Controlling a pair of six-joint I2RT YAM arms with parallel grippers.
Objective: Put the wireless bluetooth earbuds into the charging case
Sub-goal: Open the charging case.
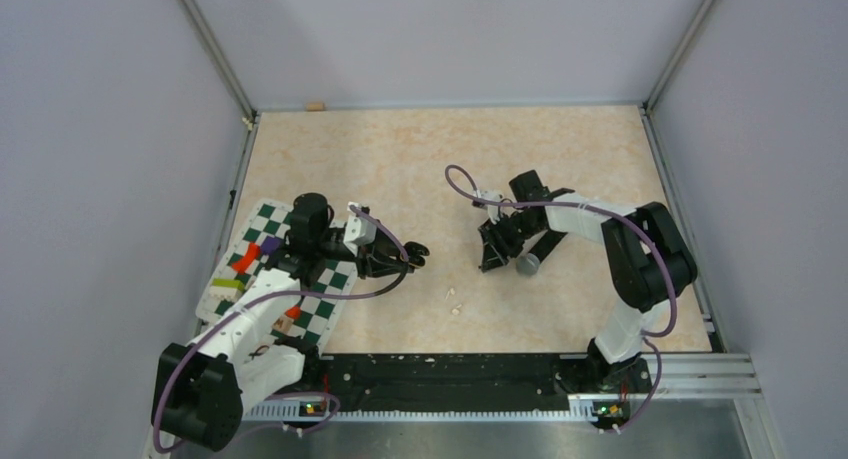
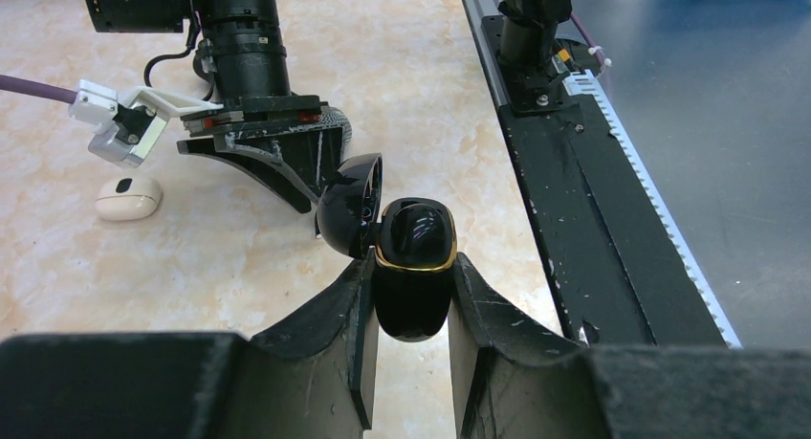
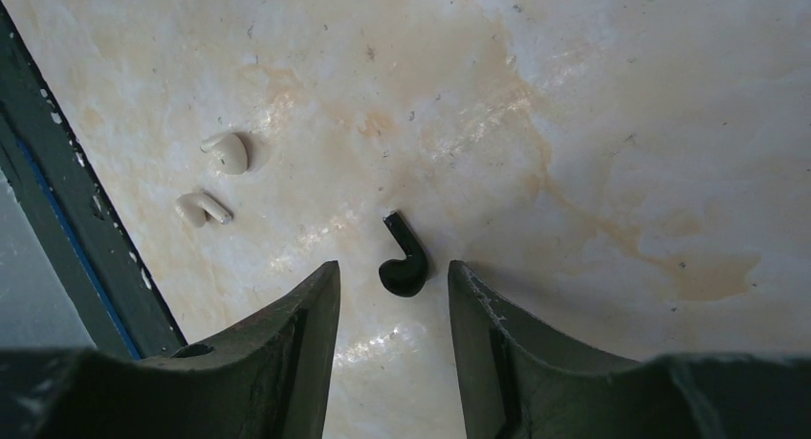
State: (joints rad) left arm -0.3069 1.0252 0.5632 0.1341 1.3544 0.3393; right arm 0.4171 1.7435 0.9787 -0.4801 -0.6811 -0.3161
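My left gripper point(image 2: 413, 259) is shut on a glossy black charging case point(image 2: 413, 286) with a gold rim, its lid point(image 2: 346, 208) swung open to the left. In the top view this gripper point(image 1: 405, 260) holds the case point(image 1: 416, 253) well above the table, left of centre. My right gripper point(image 3: 392, 267) points down at the table, open, with one black earbud point(image 3: 405, 265) lying between its fingertips, untouched on either side. Two white earbuds point(image 3: 228, 153) point(image 3: 202, 208) lie on the table to its left. In the top view the right gripper point(image 1: 490, 258) is right of centre.
A chequered board point(image 1: 262, 216) with coloured blocks lies at the left under the left arm. A microphone point(image 1: 530, 263) rests beside the right gripper. A white oval case point(image 2: 127, 197) sits on the table. A black rail point(image 1: 450, 371) runs along the near edge.
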